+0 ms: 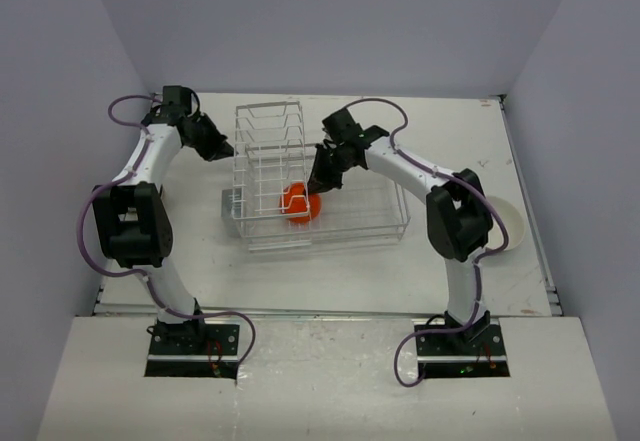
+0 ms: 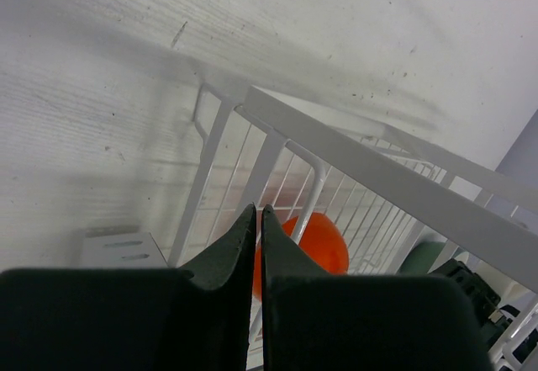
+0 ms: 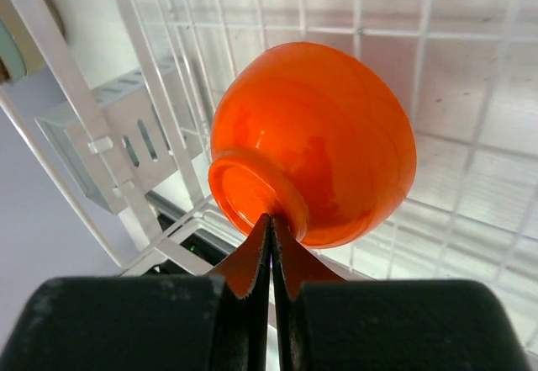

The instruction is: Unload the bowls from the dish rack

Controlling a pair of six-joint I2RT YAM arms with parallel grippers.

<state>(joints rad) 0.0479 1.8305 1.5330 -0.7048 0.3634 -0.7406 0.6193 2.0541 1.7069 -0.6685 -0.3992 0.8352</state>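
We are looking at one orange bowl [image 3: 328, 135] lying tipped in the basket of the dish rack [image 1: 360, 223], just beside the tall upright slots, with its foot ring [image 3: 239, 188] turned towards the right gripper [image 3: 271, 226]. That pincer is sitting with its fingers pressed flat together and nothing between them, the tips right at the lower edge of the foot ring. We are not able to tell whether they are touching it. The left gripper [image 2: 257, 218] is hanging at the outer side of the rack's tall end, its fingers likewise pressed together, with no wire or bowl visibly caught in them. We are judging the bowl to be light, rigid and hard-glazed, so it is likely to slip under the pads and to chip if knocked against the wires or dropped. We are thinking the surest hold is across the wall at the rim, one finger inside and one outside. The foot ring is offering a narrower purchase, but the fingers would need to spread first. A cream bowl [image 1: 512, 223] is sitting on the table [image 1: 330, 276], well apart from the rack.
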